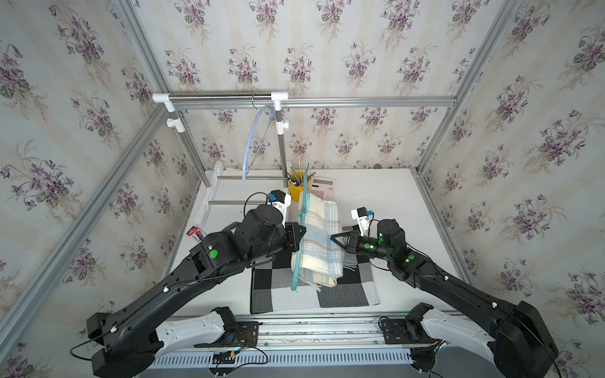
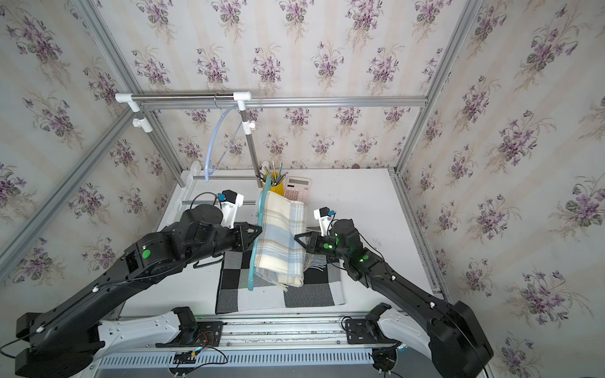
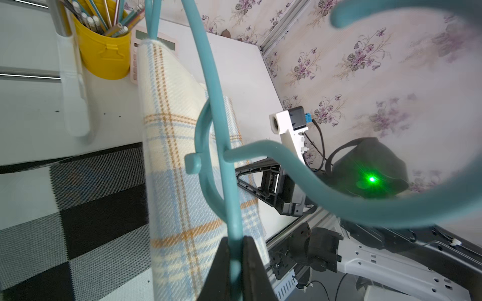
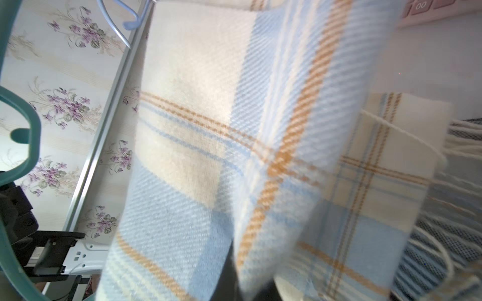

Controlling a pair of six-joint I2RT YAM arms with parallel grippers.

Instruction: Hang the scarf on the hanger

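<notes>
Findings from both top views: my left arm rises from the front left corner of the worktop. Its elbow is high and the wrist is turned level toward the middle. The left gripper is clamped on the teal hanger, which runs front to back and is held clear of the surface. The scarf is draped over this hanger and hangs above the checked mat near the middle of the front edge. I cannot tell whether its lower fold rests on the mat. My right arm comes in from the front right corner, lower and more folded, with its wrist pointing left. The right gripper is closed, with its tips at the scarf's right edge.

Left wrist view: the two fingers of the left gripper are clenched on the hanger, with the rod pinched between them. The scarf hangs just beyond the rod. The black tips of the right gripper show in front of the cloth.

Right wrist view: the scarf fills the frame and hides the fingers. Its folds gather toward the point where the fingers would be, so I read this as a pinch on the fabric. The hanger shows at the side.
</notes>
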